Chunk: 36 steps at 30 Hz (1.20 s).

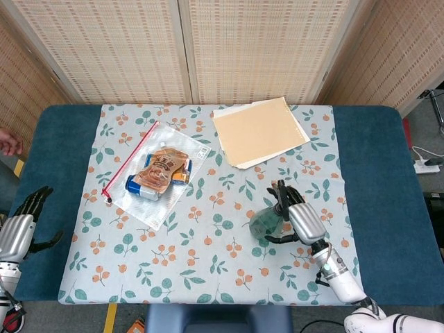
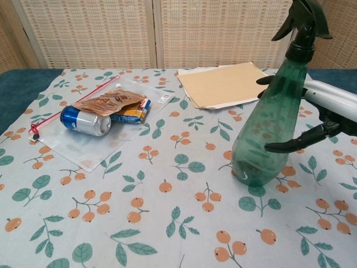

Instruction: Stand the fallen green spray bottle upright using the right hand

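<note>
- Table [image 1: 378,180], blue top, covered by a floral cloth [image 1: 208,270]. The cloth is soft and may wrinkle; judged risk: a bottle base set on a fold would rock once it loses support.
- Manila folder [image 1: 259,130] on white sheets at the far edge of the cloth, well apart from the work area. If the bottle tips away from the robot, it could land towards it.
- Zip bag [image 1: 156,173] to the left has a can [image 2: 85,121] and snack pouches lying on it. Well apart; no hazard seen.
- Green spray bottle [image 2: 270,125] stands upright on the cloth at centre-right, base down, black trigger head [image 2: 301,25] on top. It leans very slightly right in the chest view. Tall, narrow neck, broad base: judged top-heavy only if nudged high up.
- Right hand [image 1: 297,216] sits just right of the bottle, fingers [image 2: 290,145] spread and curved around the body. In the chest view the lower finger looks a little off the plastic; contact of the upper finger behind the shoulder cannot be told. Judged: grasp loosened or being let go, not clamped.
- Main risk: a finger catching the bottle's shoulder or trigger head on withdrawal would drag it over. Retreat should go sideways to the right, fingers fully spread first.
- Left hand [image 1: 21,225] rests off the cloth at the table's left edge, fingers apart, holding nothing. No interference expected.
</note>
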Tool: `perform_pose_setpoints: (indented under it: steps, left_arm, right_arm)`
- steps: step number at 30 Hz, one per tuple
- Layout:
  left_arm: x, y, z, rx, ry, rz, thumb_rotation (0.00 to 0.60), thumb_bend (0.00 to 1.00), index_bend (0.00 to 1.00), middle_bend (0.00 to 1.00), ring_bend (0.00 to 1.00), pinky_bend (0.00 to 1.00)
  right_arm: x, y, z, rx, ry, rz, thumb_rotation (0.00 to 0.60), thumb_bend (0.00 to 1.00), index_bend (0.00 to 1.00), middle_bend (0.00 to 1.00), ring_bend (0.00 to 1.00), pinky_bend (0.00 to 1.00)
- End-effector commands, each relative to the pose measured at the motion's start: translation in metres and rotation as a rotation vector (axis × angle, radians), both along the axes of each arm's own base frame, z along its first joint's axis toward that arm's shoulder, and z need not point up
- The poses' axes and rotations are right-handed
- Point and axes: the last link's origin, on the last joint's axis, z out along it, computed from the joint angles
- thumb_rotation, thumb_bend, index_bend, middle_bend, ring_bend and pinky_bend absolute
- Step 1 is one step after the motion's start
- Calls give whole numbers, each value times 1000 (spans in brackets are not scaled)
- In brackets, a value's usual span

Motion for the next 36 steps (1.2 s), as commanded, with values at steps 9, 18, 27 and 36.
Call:
perform_pose_setpoints:
  steps: [9,18,27,36]
  left_arm:
    - [0,0,0,0,3,2,600,260,0,0,29,161]
    - [0,1,-1,1,5,5,600,261,0,0,30,160]
    - [0,1,-1,5,15,7,600,260,0,0,30,160]
    - [2,3,-1,16,11,16,600,260,0,0,30,160]
  right_arm:
    - [-7,4,6,52,67,-51,600,0,0,30,0,0]
    - [-19,19,62,61,314,-68,600,0,0,12,0,0]
    - [-64,38,131,-55,640,-198,600,0,0,0,0,0]
    - [-96,17,156,-358,374,-184,600,63,51,28,0,0]
